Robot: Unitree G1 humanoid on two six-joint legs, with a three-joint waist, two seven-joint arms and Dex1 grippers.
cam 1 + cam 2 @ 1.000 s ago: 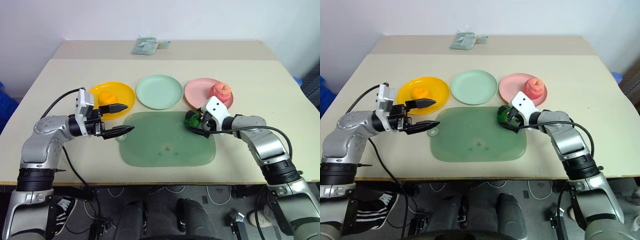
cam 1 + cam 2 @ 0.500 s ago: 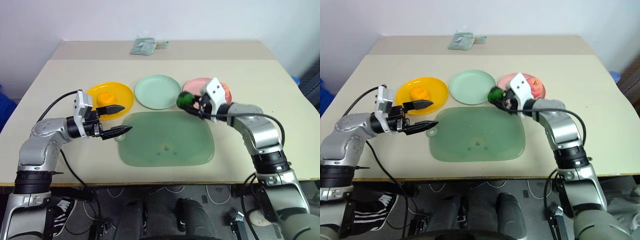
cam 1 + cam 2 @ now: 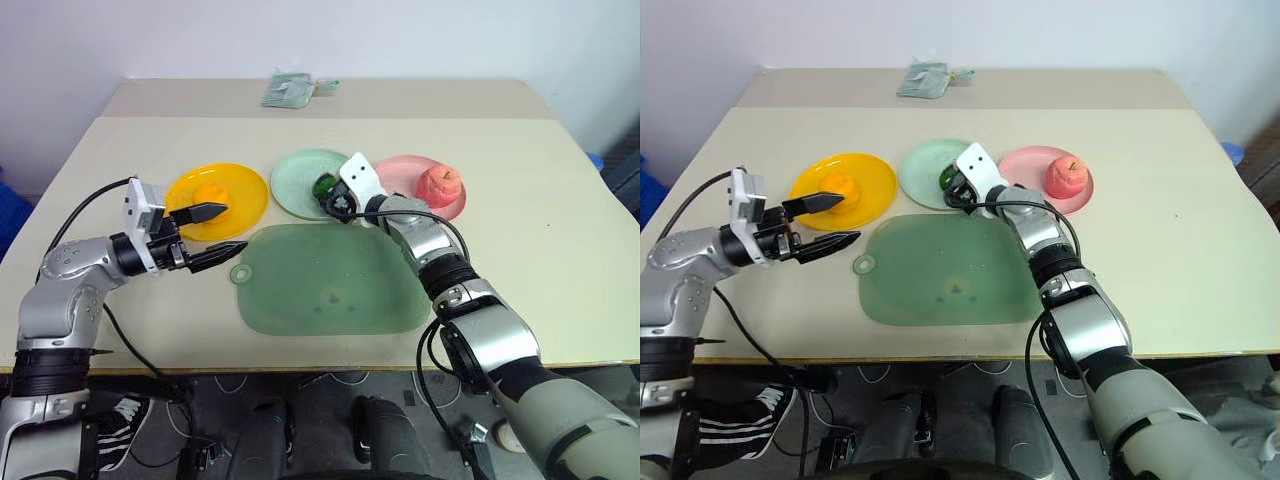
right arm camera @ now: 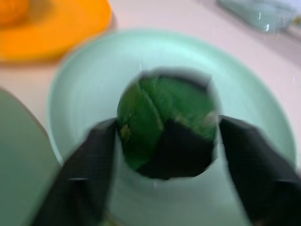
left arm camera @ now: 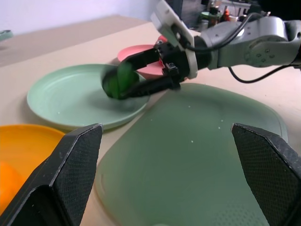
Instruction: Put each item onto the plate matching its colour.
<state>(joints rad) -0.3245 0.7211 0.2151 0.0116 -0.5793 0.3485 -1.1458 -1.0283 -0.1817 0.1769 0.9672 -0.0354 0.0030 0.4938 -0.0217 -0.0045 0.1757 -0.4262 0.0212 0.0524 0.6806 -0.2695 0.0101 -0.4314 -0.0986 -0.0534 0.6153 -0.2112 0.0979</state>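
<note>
My right gripper [image 3: 333, 198] is opening around the dark green lumpy fruit [image 4: 164, 125] just over the near right part of the pale mint plate [image 3: 297, 182]. In the left wrist view the green fruit [image 5: 120, 80] hangs between the black fingers, slightly above that plate. The orange [image 3: 210, 194] lies on the yellow-orange plate [image 3: 248, 186]. The pink-red apple [image 3: 441, 184] sits on the pink plate [image 3: 400, 172]. My left gripper [image 3: 235, 228] is open and holds nothing, at the near edge of the yellow plate, pointing toward the mat.
A large translucent green mat [image 3: 330, 285] lies in front of the three plates. A folded grey-green cloth [image 3: 290, 90] rests at the table's far edge. The table's right side is bare beige surface.
My right gripper carried the green fruit from the mat's right corner up and leftward to above the mint plate. My left gripper drifted slightly left, still open.
</note>
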